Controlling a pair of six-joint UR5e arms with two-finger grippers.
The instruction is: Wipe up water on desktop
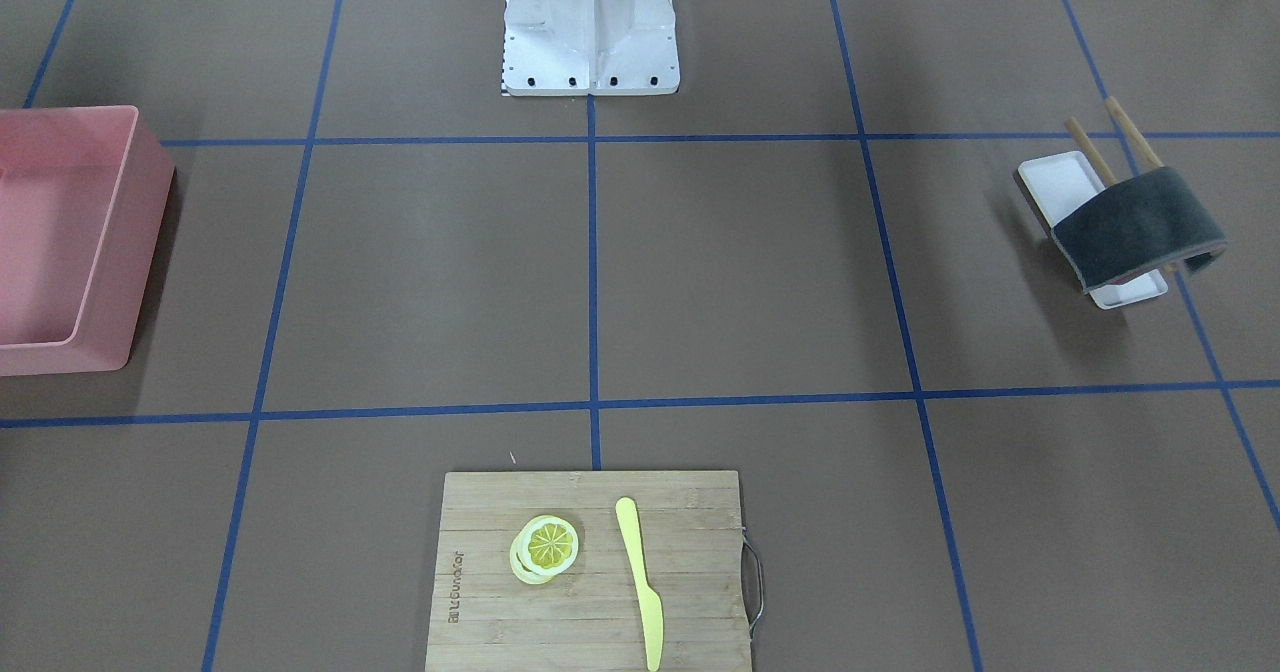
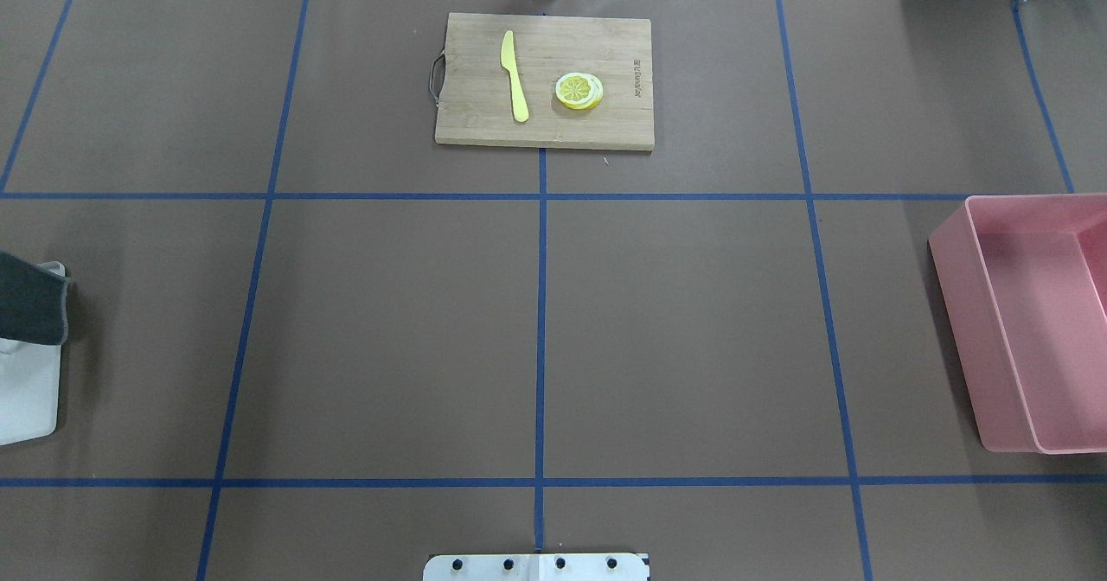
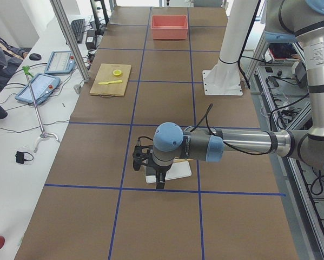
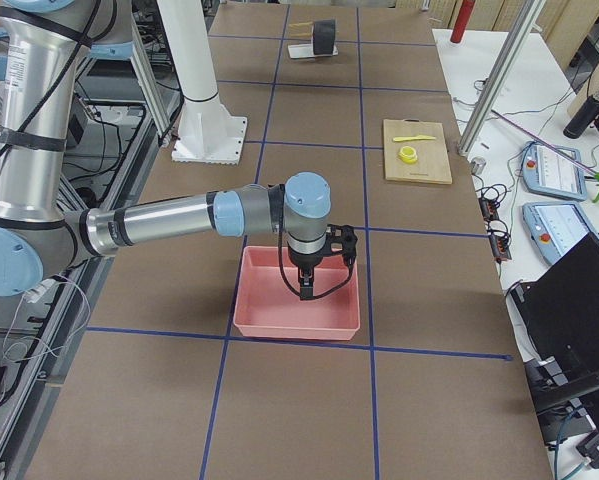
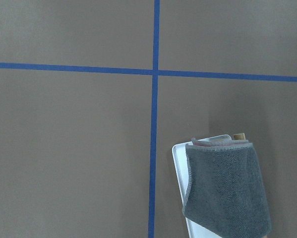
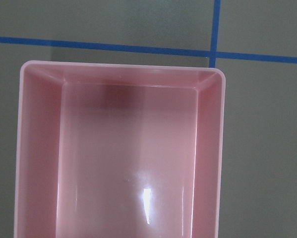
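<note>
Both left gripper (image 3: pixel 160 183) and right gripper (image 4: pixel 307 290) hang above desktop (image 1: pixel 740 272); aperture: cannot tell.

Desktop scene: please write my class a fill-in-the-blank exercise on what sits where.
The yellow knife lies on the cutting board beside the ____ slices.
The grey cloth hangs over a ____ tray.
The right gripper hangs above the ____ bin.
The desktop is crossed by ____ tape lines.
Missing words: lemon; white; pink; blue.
</note>
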